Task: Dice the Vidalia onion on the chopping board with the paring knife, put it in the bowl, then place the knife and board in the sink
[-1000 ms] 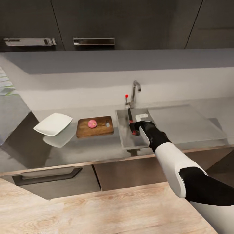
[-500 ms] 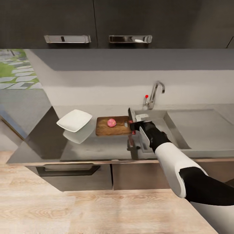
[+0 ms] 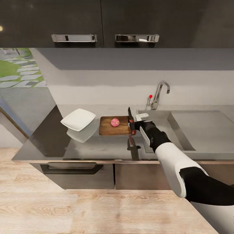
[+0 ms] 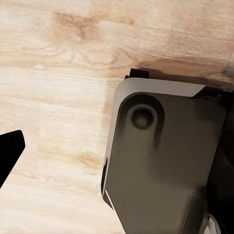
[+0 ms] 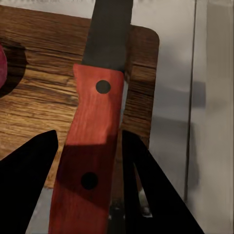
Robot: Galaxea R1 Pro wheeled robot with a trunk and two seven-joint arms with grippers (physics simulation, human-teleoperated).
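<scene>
My right gripper (image 3: 133,125) is shut on the paring knife (image 3: 131,121) by its red handle (image 5: 90,146), and the dark blade (image 5: 107,34) points away from me. The knife hangs over the right end of the brown chopping board (image 3: 109,128), at the rim of the sink (image 3: 164,125). The pink Vidalia onion (image 3: 114,122) lies whole on the board, left of the blade, and shows at the edge (image 5: 3,66) of the right wrist view. The white bowl (image 3: 78,119) sits on the grey countertop (image 3: 97,146), left of the board. One dark finger (image 4: 7,151) of my left gripper hangs above wooden floor.
A chrome faucet (image 3: 158,93) stands behind the sink, and the flat drainboard (image 3: 204,126) stretches to its right. Dark wall cabinets (image 3: 104,22) hang overhead. Below the counter front are drawers (image 3: 71,169). A grey robot part (image 4: 161,161) shows in the left wrist view.
The whole view has shifted, so the camera moved left along the counter. With it, my right gripper and the knife went from over the sink basin to the board's right end.
</scene>
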